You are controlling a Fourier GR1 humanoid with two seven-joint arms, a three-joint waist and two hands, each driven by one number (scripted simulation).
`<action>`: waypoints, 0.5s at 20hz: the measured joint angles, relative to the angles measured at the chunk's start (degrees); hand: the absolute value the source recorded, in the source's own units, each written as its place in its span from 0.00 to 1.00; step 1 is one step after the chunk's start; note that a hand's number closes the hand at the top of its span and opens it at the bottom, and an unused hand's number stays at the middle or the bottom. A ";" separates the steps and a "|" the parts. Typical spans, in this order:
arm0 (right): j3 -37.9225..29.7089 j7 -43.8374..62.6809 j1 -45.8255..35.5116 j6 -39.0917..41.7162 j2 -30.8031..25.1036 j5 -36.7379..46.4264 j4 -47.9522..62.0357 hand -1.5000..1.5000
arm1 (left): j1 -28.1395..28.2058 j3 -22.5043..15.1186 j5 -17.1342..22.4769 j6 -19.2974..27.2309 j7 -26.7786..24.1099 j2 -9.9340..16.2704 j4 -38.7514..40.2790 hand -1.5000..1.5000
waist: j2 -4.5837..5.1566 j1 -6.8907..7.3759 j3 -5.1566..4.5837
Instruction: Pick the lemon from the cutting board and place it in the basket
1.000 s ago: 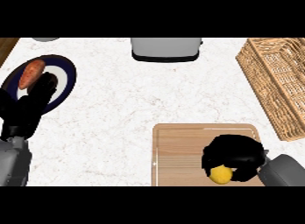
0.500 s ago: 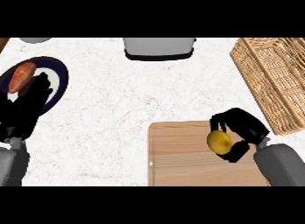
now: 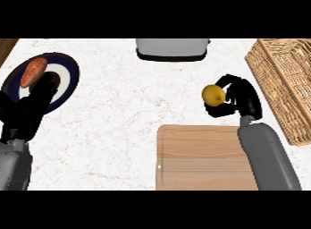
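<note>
Right robot hand [image 3: 237,99]: curled round the lemon [image 3: 213,94], over the bench [image 3: 125,112], between cutting board [image 3: 201,156] and basket [image 3: 291,89].
Left robot hand [image 3: 23,109]: fingers straight, resting at left, overlapping the plate [image 3: 65,76].

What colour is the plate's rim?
Dark blue rim, white centre, on the plate; head view, upper left.
</note>
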 measured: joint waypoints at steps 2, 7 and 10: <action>-2.15 5.30 -4.16 -6.55 1.85 1.47 -0.33 1.00 | -0.46 -0.60 -0.09 -0.26 0.06 -0.30 -0.03 0.50 | 0.04 1.21 -0.10; -5.29 18.91 -14.46 -21.48 3.96 10.53 1.70 1.00 | -1.96 -2.03 -0.55 -0.75 0.42 -0.90 0.27 0.50 | 0.39 3.28 -0.42; -7.05 27.78 -20.67 -27.46 3.64 17.61 4.97 1.00 | -2.38 -2.57 -0.76 -1.14 0.59 -0.88 0.32 0.50 | 0.46 4.21 -0.52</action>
